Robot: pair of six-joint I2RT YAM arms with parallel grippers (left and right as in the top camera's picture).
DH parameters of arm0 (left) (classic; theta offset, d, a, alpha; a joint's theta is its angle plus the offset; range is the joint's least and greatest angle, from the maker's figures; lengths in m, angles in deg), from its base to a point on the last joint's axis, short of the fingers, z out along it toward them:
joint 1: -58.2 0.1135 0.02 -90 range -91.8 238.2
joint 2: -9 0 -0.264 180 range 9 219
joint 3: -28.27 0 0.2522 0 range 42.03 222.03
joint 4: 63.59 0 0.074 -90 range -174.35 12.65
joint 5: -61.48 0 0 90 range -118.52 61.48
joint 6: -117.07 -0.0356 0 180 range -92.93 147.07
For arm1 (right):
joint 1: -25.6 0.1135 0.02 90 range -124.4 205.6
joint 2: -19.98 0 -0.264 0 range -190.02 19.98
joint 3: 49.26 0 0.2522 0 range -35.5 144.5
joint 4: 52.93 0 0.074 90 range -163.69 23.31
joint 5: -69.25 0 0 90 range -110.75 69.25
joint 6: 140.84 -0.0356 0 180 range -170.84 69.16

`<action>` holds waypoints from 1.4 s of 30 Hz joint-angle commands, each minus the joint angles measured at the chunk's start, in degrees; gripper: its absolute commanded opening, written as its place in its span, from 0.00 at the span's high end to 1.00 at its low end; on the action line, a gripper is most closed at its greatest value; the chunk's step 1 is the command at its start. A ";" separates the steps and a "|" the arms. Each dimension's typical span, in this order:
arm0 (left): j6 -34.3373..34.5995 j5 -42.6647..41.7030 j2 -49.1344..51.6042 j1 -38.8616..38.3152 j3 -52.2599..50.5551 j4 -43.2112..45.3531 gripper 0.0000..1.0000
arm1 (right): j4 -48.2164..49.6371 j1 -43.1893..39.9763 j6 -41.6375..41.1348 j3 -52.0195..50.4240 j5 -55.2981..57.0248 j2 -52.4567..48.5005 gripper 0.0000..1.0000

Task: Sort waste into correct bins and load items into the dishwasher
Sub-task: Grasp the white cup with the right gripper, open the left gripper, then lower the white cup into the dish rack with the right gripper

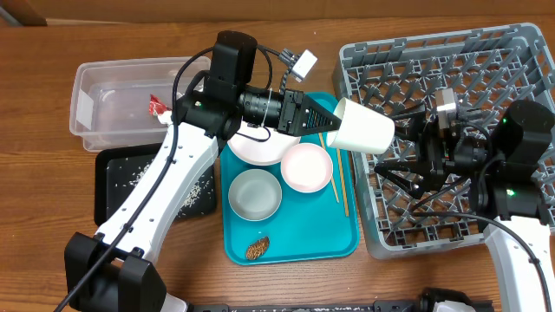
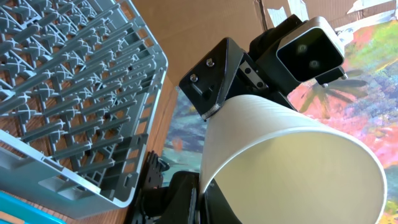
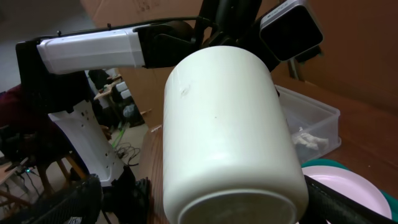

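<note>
My left gripper [image 1: 325, 121] is shut on the rim of the small white cup [image 1: 360, 128] and holds it on its side in the air between the teal tray and the grey dish rack [image 1: 451, 61]. In the left wrist view the cup [image 2: 292, 162] fills the lower right, with the rack [image 2: 68, 81] at the left. My right gripper [image 1: 406, 143] is over the rack, open, its fingers either side of the cup's base [image 3: 230, 143]. The plate [image 1: 260, 149], two bowls [image 1: 305, 166] [image 1: 254, 192], chopsticks [image 1: 340, 186] and a brown scrap [image 1: 257, 249] lie on the tray.
The clear tub [image 1: 113, 104] at the back left holds the red wrapper [image 1: 159, 107] and white tissue [image 3: 305, 138]. The black tray [image 1: 113, 186] in front of it holds rice grains. The teal tray [image 1: 303, 234] lies in the middle.
</note>
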 commanded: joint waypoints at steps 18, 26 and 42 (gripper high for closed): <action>1.25 0.72 0.46 -3.10 0.70 0.24 0.96 | 0.87 -0.02 -1.29 1.36 -2.03 -0.74 0.24; 1.18 1.90 0.46 -3.78 0.70 0.24 0.96 | 0.83 -0.02 -1.36 1.36 -2.03 -0.74 0.36; -12.00 45.38 -3.52 -0.94 0.90 -27.89 0.60 | -17.99 -0.02 -12.50 1.84 33.00 -0.28 0.67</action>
